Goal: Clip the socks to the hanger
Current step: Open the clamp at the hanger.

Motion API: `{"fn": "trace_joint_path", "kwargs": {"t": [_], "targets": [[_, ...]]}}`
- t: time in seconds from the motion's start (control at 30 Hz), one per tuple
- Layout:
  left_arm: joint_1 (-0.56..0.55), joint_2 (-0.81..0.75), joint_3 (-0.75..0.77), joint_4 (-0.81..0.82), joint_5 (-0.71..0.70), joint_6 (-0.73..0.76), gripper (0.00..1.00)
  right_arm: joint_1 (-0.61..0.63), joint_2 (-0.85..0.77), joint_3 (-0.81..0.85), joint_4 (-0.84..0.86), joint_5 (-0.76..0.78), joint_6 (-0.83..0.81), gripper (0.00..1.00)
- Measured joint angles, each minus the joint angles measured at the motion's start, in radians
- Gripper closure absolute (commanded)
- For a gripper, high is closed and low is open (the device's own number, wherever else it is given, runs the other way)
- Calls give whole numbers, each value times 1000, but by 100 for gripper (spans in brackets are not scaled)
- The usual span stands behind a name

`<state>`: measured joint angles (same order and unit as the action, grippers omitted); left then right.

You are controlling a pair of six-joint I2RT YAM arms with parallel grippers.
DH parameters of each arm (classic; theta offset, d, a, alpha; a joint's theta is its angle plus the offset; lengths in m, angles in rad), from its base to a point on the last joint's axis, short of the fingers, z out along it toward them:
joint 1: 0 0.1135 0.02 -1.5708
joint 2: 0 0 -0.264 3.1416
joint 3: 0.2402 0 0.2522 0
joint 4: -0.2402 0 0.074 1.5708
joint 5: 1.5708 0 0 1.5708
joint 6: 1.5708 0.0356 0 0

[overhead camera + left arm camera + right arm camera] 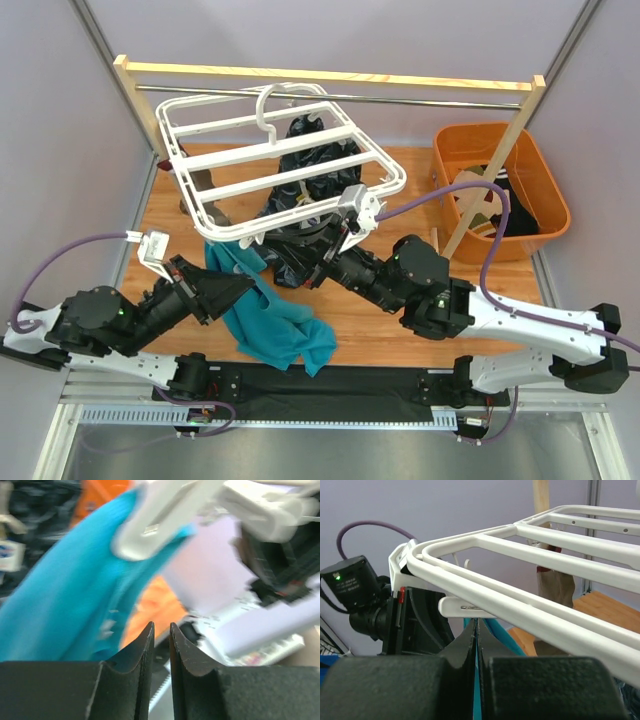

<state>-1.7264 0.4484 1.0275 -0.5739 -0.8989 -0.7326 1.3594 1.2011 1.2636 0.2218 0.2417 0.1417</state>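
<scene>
The white hanger hangs from the metal rail. One of its clips grips the top of a teal sock, which drapes down onto the table. My left gripper sits just beside that sock, its jaws a narrow gap apart with nothing between them. Directly under the same clip and below the hanger's front rim, my right gripper is shut. A thin line of teal sock shows through the slit behind its fingers. A grey-brown sock hangs at the hanger's far left.
A dark glossy cloth lies under the hanger. An orange basket holding more socks stands at the right, with the wooden rack's leg slanting in front of it. The rack's top bar spans the back.
</scene>
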Motion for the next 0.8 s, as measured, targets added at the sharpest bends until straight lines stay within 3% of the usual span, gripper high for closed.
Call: {"fn": "trace_joint_path", "kwargs": {"t": [0.2, 0.33, 0.53, 0.63, 0.8], "targets": [[0, -19, -7, 220, 222, 112, 68, -2, -6, 97, -123, -50, -13, 99], [0, 40, 46, 261, 193, 150, 67, -2, -8, 106, -157, -75, -14, 94], [0, 114, 146, 187, 9, 144, 67, -2, -8, 103, -214, -123, -2, 69], [0, 115, 147, 166, -39, 150, 69, -2, -12, 76, -201, -145, 10, 51], [0, 145, 194, 81, -90, 145, 70, -2, -11, 46, -177, -145, 28, 38]]}}
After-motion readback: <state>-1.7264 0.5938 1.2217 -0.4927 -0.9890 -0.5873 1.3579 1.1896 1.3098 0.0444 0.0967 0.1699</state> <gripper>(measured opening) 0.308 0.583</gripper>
